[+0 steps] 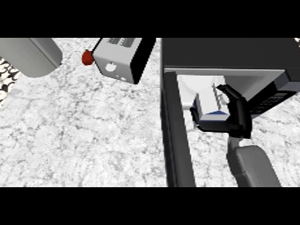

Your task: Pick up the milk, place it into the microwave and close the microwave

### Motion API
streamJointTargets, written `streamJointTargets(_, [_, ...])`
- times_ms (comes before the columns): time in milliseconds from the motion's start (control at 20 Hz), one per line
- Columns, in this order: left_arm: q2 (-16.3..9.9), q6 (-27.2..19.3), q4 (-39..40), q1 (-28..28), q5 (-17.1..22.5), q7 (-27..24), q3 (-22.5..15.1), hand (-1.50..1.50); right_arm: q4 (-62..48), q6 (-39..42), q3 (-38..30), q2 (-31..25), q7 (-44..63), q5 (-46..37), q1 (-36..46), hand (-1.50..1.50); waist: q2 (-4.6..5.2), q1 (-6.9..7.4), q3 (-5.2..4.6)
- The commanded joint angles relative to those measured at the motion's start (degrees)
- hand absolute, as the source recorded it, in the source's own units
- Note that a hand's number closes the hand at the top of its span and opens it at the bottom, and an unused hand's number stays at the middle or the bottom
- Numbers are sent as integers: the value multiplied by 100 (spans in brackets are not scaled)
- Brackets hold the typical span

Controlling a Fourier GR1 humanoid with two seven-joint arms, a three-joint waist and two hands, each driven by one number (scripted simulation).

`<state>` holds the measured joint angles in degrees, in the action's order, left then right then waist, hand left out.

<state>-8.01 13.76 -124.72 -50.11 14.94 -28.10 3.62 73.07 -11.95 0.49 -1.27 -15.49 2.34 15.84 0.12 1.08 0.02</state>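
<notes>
The milk (212,105), a white carton with a blue patch near its lower end, sits at the mouth of the microwave (243,57), partly inside the cavity, toward the far right corner of the surface (81,132). The right hand (233,116) is curled round it, fingers on one side and thumb on the other, hiding part of the carton.

Handling, as a judgement: a carton of this kind is probably fairly light with stiff but dentable walls and smooth faces. Holding across the flat sides, near mid-height, looks the sound choice; squeezing the corners or top fold risks crushing.

The microwave door (177,132) stands open, running toward the near edge just left of the hand. It bounds the approach on that side and must be swung shut afterwards. The left hand is not in view.

Further out: a toaster (123,59) at the far edge, left of the microwave; a red object (86,57) just beside it, too small to identify; a grey cylindrical body (25,55) at the far left corner. None obstructs the carton.
</notes>
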Motion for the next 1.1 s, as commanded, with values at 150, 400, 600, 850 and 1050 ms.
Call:
streamJointTargets(150, [-79,172,517,546,216,207,432,-150,-2097,256,-656,-130,-978,184,1048,150,14,-8,3])
streamJointTargets(400, [5,23,708,976,62,351,408,-150,-3501,341,-1026,-398,-1920,105,1911,150,58,45,7])
streamJointTargets(600, [158,277,375,471,56,233,377,-150,-3983,-320,-917,-169,-2346,-271,2263,150,23,62,4])
streamJointTargets(850, [-130,697,687,573,441,102,814,-150,-4971,-455,-1258,-424,-2935,-264,2931,150,59,160,7])
streamJointTargets(1050, [83,402,727,966,150,292,586,-150,-5398,-989,-1096,-497,-2890,-631,3305,150,68,132,5])
